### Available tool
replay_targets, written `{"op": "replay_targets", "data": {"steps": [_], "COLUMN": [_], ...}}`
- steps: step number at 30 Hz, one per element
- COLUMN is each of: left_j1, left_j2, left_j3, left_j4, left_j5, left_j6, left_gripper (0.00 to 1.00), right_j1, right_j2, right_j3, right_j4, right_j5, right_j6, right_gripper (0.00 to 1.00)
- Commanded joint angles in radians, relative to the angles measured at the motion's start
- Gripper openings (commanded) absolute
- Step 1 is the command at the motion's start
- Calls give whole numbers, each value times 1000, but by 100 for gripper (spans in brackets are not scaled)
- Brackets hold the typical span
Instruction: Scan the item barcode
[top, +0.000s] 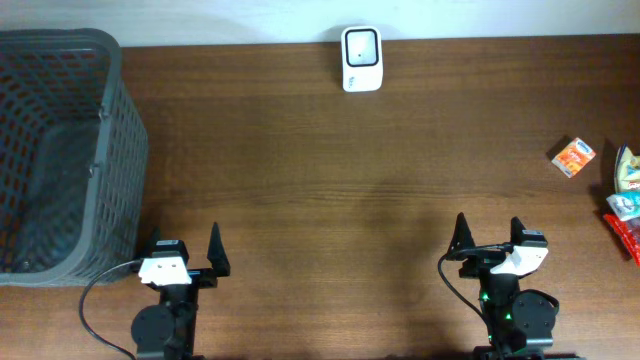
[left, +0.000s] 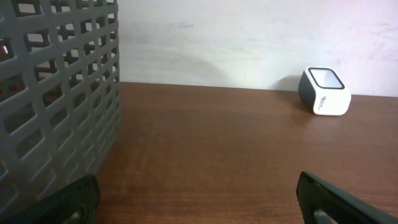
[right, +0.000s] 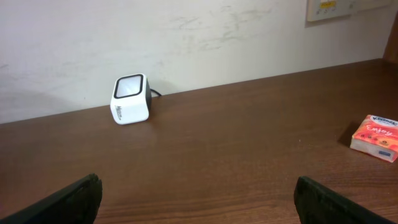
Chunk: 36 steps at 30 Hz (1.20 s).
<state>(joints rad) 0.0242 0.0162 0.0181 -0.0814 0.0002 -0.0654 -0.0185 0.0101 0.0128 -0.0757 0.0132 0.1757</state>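
Scanner centre-back | left hand spread wide | right hand spread wide | orange packet far right

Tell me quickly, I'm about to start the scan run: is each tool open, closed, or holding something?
Left tool: open, holding nothing.
Right tool: open, holding nothing.
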Motion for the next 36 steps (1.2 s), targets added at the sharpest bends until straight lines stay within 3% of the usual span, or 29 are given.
{"op": "replay_targets", "data": {"steps": [1, 7, 36], "left_j1": [5, 5, 5], "left_j2": [-11, -11, -10], "left_j3": [-9, -9, -9], "left_j4": [-1, -3, -1], "left_j5": [8, 3, -22], "left_j6": [50, 129, 112], "left_gripper": [99, 99, 99], "right_j1": [6, 6, 6], "right_j2": [-6, -6, -6], "right_j3": [-7, -7, -7], "right_j4": [-6, -6, -6], "right_j5": [-2, -2, -2], "right_j6": [-11, -11, -11], "right_gripper": [99, 98, 98]}}
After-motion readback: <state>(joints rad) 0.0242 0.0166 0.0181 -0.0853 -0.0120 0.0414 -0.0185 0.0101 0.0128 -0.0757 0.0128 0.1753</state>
